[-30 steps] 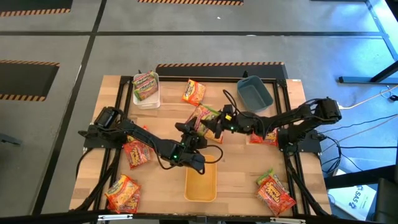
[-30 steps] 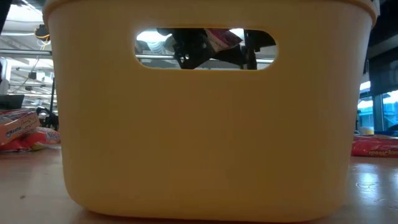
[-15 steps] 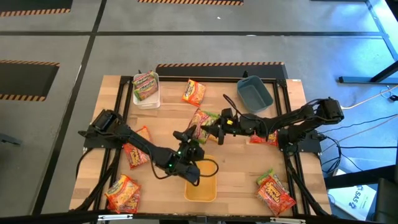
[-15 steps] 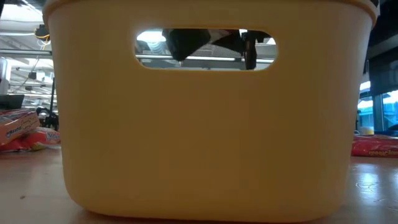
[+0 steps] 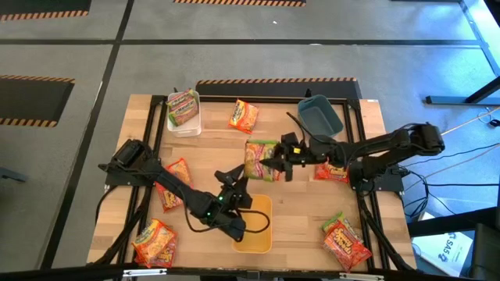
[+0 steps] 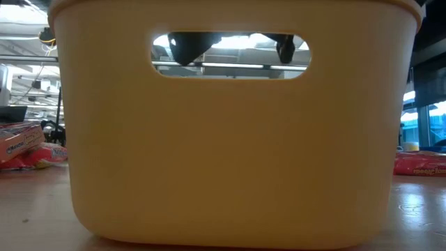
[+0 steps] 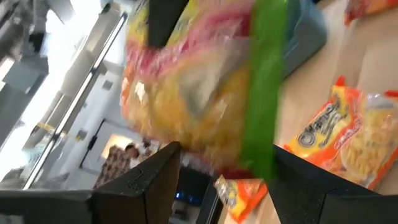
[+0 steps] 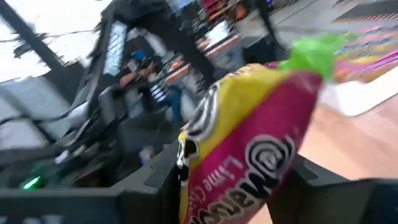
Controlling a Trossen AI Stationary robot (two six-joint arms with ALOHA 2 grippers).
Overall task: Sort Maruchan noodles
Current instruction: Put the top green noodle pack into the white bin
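A green-pink Maruchan packet (image 5: 258, 160) is up over the table's middle, in my right gripper (image 5: 273, 165), which is shut on it. It fills the right wrist view (image 8: 249, 149). My left gripper (image 5: 234, 178) is open just on the near-left side of that packet, touching nothing, and its wrist view looks up at the packet (image 7: 205, 93). Another green-pink packet lies in the white bin (image 5: 173, 125). An orange packet (image 5: 244, 115) and several red packets (image 5: 173, 186) lie flat on the table. My right gripper pinches the green-pink packet between its two fingers at the packet's right-hand edge (image 5: 268, 162), reaching in level from the table's right side. The packet is lifted clear of the table, and its green sealed end (image 8: 314, 53) is side-on to the fingers.
The yellow bin (image 5: 262, 234) stands at the near edge under the left arm's elbow and fills the low view (image 6: 230, 153). The blue bin (image 5: 320, 115) is far right. More red packets lie near left (image 5: 154, 242), near right (image 5: 344, 238) and under the right arm (image 5: 332, 172).
My left gripper has drawn back from the packet toward the table's near edge, its arm still over the yellow bin. My right gripper has kept hold of the packet, shifted slightly toward the near edge, and the packet has turned in the hold.
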